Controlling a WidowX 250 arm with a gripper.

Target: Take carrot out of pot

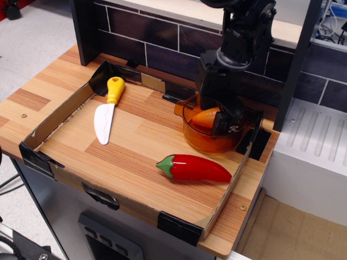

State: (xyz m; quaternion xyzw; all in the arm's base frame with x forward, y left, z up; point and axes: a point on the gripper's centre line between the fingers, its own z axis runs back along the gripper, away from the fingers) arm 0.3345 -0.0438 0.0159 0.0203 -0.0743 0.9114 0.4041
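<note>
The orange carrot [203, 117] sits in the translucent orange pot [209, 143], which stands at the back right of the cardboard tray [59, 111]. My black gripper [218, 117] reaches down into the pot from above and is open at the carrot's right end. The carrot's thin end points left, toward the pot's left rim. The pot's right rim is hidden behind the gripper.
A glossy red chili pepper [195, 168] with a green stem lies just in front of the pot. A toy knife [107, 111] with a yellow handle lies at the tray's left. A dark tiled wall [141, 38] stands behind, and a white rack [314, 146] is to the right.
</note>
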